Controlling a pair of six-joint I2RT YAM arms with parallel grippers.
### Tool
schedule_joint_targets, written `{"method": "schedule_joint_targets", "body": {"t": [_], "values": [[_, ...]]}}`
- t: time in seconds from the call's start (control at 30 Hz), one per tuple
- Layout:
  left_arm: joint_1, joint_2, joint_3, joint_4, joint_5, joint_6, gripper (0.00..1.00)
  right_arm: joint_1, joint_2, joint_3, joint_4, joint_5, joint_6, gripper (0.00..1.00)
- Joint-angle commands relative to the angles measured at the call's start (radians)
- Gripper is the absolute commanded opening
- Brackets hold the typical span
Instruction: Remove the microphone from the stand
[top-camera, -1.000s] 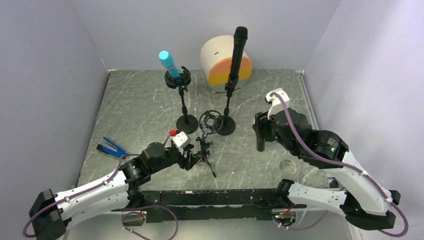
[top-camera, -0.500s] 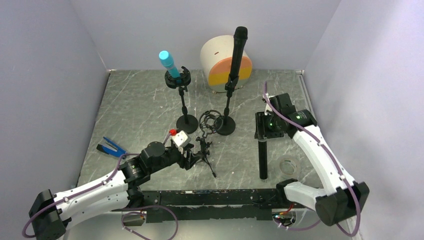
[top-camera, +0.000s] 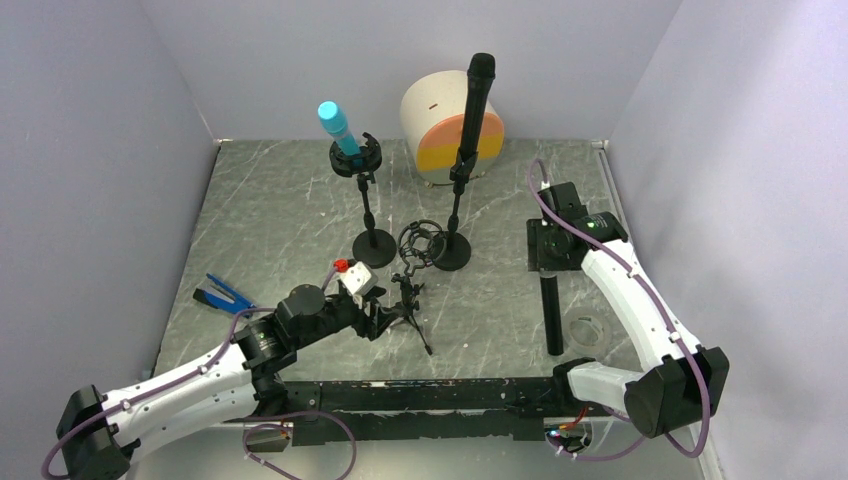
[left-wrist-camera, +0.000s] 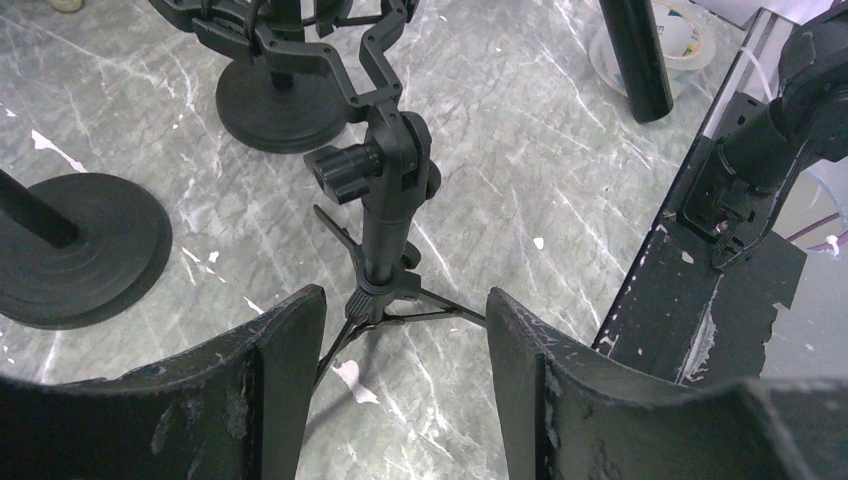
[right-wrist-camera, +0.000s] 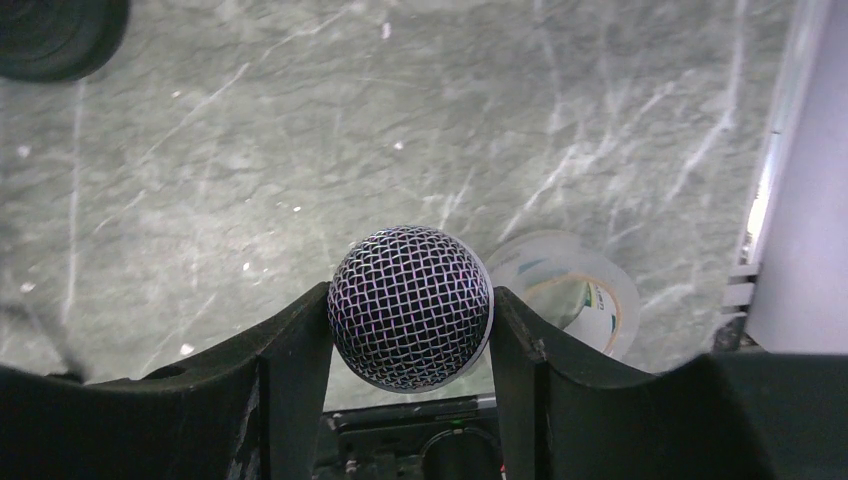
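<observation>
My right gripper (top-camera: 548, 262) is shut on a black microphone (top-camera: 551, 315), which hangs from it toward the table's near edge. Seen from the right wrist, the microphone's mesh head (right-wrist-camera: 411, 306) sits clamped between the two fingers of that gripper (right-wrist-camera: 412, 325). The small black tripod stand (top-camera: 408, 300) holds only its ring mount (top-camera: 420, 245). My left gripper (top-camera: 378, 322) is open at the stand's foot. In the left wrist view the stand's post (left-wrist-camera: 385, 220) rises just beyond the gripper (left-wrist-camera: 405, 335), with the fingers apart and touching nothing.
A blue microphone (top-camera: 337, 125) and a tall black one (top-camera: 476, 95) stand on round-based stands behind. A white and orange cylinder (top-camera: 440, 120) is at the back. A tape roll (top-camera: 583, 330) lies beside the held microphone. A blue tool (top-camera: 222, 295) lies at left.
The right arm has carried the microphone rightward, away from the tripod stand, and lowered it toward the tape roll. The left arm has barely moved.
</observation>
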Motion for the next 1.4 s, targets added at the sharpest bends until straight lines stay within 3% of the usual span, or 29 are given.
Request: {"method": "schedule_joint_targets", "body": {"t": [0.0, 0.1, 0.2, 0.47, 0.6, 0.87, 1.13, 1.2, 1.37], "values": [[0.002, -0.011, 0.014, 0.018, -0.007, 0.005, 0.64, -0.008, -0.003, -0.003, 0.04, 0.154, 0.003, 0.0], [0.002, -0.01, 0.017, 0.008, 0.001, 0.006, 0.64, -0.014, -0.002, -0.02, 0.063, 0.158, -0.01, 0.0], [0.002, -0.015, 0.015, 0.001, -0.002, 0.007, 0.64, -0.022, 0.005, -0.03, 0.081, 0.034, -0.027, 0.02], [0.002, -0.013, 0.023, -0.008, 0.0, 0.017, 0.64, -0.131, 0.211, 0.033, 0.067, -0.097, -0.04, 0.03], [0.002, 0.008, 0.021, 0.022, 0.013, 0.021, 0.64, -0.185, 0.306, 0.08, 0.083, -0.096, -0.004, 0.06], [0.002, 0.044, 0.039, 0.031, 0.04, 0.022, 0.64, -0.228, 0.444, -0.001, 0.266, -0.096, 0.099, 0.09], [0.002, -0.053, -0.003, 0.016, 0.007, -0.007, 0.64, -0.241, 0.47, -0.087, 0.348, -0.027, 0.125, 0.17], [0.002, -0.073, -0.013, 0.012, -0.007, -0.008, 0.64, -0.241, 0.466, -0.106, 0.35, -0.009, 0.125, 0.22], [0.002, -0.082, -0.005, -0.017, -0.025, 0.007, 0.65, -0.24, 0.412, -0.137, 0.341, 0.087, 0.128, 0.55]]}}
